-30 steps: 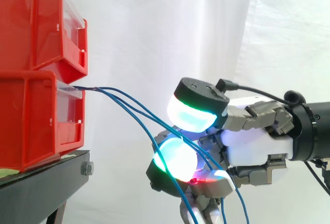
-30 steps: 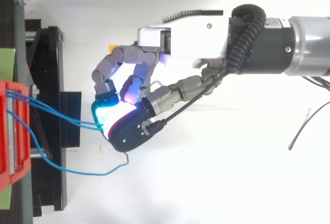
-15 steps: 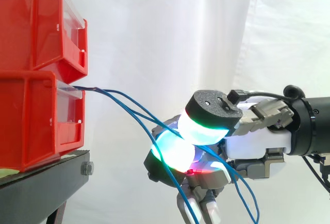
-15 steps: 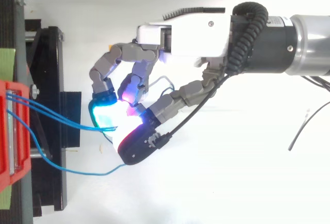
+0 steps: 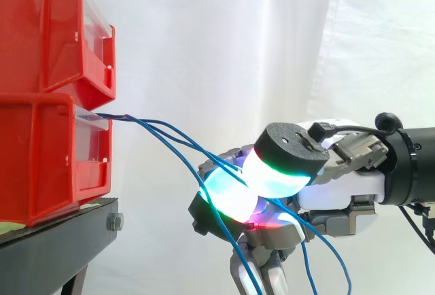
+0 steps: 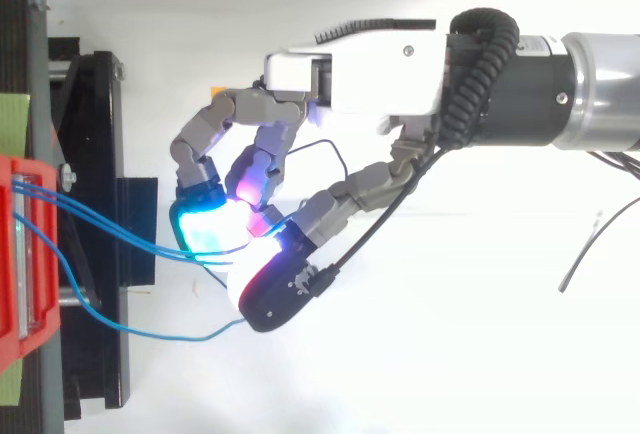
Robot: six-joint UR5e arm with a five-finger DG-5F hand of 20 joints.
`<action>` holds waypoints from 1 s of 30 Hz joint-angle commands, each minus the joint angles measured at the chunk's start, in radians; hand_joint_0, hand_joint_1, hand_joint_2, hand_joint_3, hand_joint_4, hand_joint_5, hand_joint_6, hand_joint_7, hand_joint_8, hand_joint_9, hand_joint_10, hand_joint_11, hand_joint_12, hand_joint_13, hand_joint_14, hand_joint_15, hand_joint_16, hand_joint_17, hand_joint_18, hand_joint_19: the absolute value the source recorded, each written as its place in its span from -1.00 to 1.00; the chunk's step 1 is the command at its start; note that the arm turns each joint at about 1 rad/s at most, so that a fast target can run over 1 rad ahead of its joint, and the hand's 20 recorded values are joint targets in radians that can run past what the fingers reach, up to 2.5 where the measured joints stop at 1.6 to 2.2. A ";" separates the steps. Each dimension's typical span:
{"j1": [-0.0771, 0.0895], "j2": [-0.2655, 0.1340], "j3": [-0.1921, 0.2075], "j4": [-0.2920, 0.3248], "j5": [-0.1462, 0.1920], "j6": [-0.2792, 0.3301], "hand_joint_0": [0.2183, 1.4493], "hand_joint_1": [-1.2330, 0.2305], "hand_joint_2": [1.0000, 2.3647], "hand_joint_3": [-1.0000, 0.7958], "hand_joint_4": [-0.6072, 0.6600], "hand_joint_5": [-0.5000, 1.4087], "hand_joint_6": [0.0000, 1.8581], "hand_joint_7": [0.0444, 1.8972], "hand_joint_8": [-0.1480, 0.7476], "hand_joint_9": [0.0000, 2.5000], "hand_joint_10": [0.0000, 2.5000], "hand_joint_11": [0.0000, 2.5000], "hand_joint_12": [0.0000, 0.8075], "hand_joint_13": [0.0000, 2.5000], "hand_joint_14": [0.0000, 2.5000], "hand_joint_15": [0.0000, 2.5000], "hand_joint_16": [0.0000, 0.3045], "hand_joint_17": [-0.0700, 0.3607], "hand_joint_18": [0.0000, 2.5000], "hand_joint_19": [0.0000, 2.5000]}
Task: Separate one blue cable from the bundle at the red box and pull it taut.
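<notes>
I had the hand (image 5: 340, 189) out to the right of the red box (image 5: 54, 152) and somewhat below its open front, because that was where the blue cables (image 5: 136, 118) sagged on leaving the box. Its fingers were curled in. The glowing pads (image 6: 200, 229) were pressed toward the thumb with cable between them, so I read it as a pinch on the blue cables.

Seen from above, two strands ran side by side from the box straight into that pinch. I could not tell whether the pads had one of them or both. A third strand (image 6: 150, 335) swung away from the box in a loose loop toward the outer side of the thumb; as far as I could judge it lay outside the pinch.

On the far side of the hand from the box, the free ends hung down. No strand was taut, since each one curved on its way from the box. The box sat on the black stand (image 5: 54, 240), a fixed anchor to pull against. I judged the separation unfinished and the pull away from the box not yet begun.
</notes>
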 commanded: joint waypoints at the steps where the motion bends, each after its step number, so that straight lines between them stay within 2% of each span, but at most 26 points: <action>1: 0.001 0.000 0.000 0.000 0.001 0.000 -0.06 -0.63 -1.00 -0.44 -0.02 -0.65 -0.01 0.23 0.08 -0.08 -0.98 0.03 -0.05 -0.26 -0.98 -0.51 -0.69 -0.18 -0.28 -0.52; 11: 0.001 0.000 0.000 0.001 0.001 0.008 -0.16 -0.67 -1.00 -0.44 0.02 -0.64 0.00 0.17 0.08 -0.08 -0.98 0.03 -0.06 -0.27 -0.98 -0.51 -0.69 -0.18 -0.28 -0.52; 19: 0.001 0.000 0.000 0.001 -0.001 0.010 -0.41 -0.70 -1.00 -0.44 0.07 -0.64 0.00 0.16 0.11 -0.06 -0.98 0.04 -0.04 -0.26 -0.98 -0.51 -0.69 -0.18 -0.27 -0.48; 22: 0.001 0.000 0.000 0.001 -0.001 0.010 -0.46 -0.58 -1.00 -0.44 0.10 -0.63 -0.01 0.17 0.15 -0.03 -0.98 0.04 0.01 -0.23 -0.98 -0.50 -0.68 -0.16 -0.24 -0.47; 25: 0.001 0.000 0.000 0.001 -0.001 0.010 -0.46 -0.34 -1.00 -0.44 0.08 -0.62 -0.02 0.15 0.13 -0.03 -0.98 0.03 0.01 -0.23 -0.98 -0.50 -0.67 -0.15 -0.23 -0.46; 30: 0.001 0.000 0.000 0.001 -0.001 0.010 -0.46 -0.20 -1.00 -0.44 0.07 -0.62 -0.04 0.16 0.13 -0.03 -0.98 0.01 0.01 -0.23 -0.98 -0.51 -0.67 -0.15 -0.23 -0.45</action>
